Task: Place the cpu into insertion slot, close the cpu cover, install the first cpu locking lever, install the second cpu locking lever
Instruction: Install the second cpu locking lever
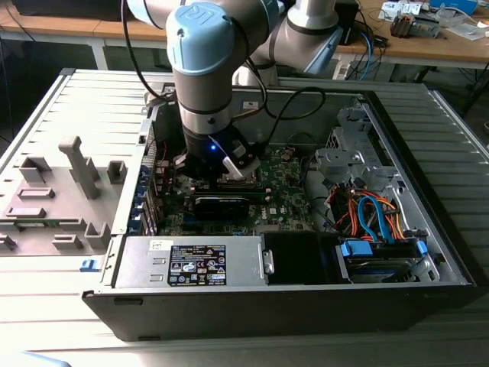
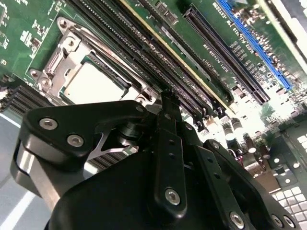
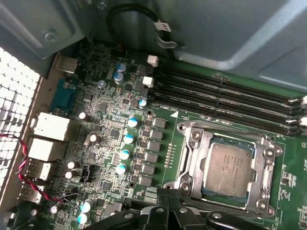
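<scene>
Green motherboard (image 3: 110, 143) lies beneath narrow-set, empty fingers (image 2: 165, 120); cpu (image 3: 230, 167) sits in insertion slot (image 3: 192, 189), under cpu cover (image 3: 266, 167). Exterior view adds grey ribbed table (image 1: 46, 290).

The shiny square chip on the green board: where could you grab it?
The chip lies flat, with the metal frame over its edges, so only the top face is free. Probably no side grip now; come from straight above, by two opposite edges, once the frame is lifted.
</scene>
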